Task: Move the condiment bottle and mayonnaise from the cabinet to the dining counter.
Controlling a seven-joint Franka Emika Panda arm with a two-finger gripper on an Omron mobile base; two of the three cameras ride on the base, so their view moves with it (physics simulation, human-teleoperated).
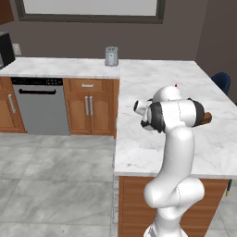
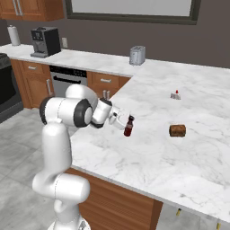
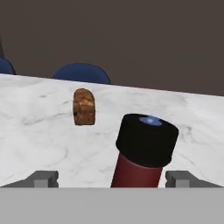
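The arm reaches level over the dining counter (image 2: 179, 161), its gripper (image 2: 123, 124) spread wide, the condiment bottle (image 2: 129, 126) standing on the marble between the fingers. The hand view adds blue chairs (image 3: 82, 72) beyond a brown loaf (image 3: 84, 106).

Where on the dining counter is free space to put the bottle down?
The dining counter is bare under the condiment bottle in the tool, and toward its near edge. The bread loaf and a small red-topped item lie farther right; the grey toaster stands at the back.
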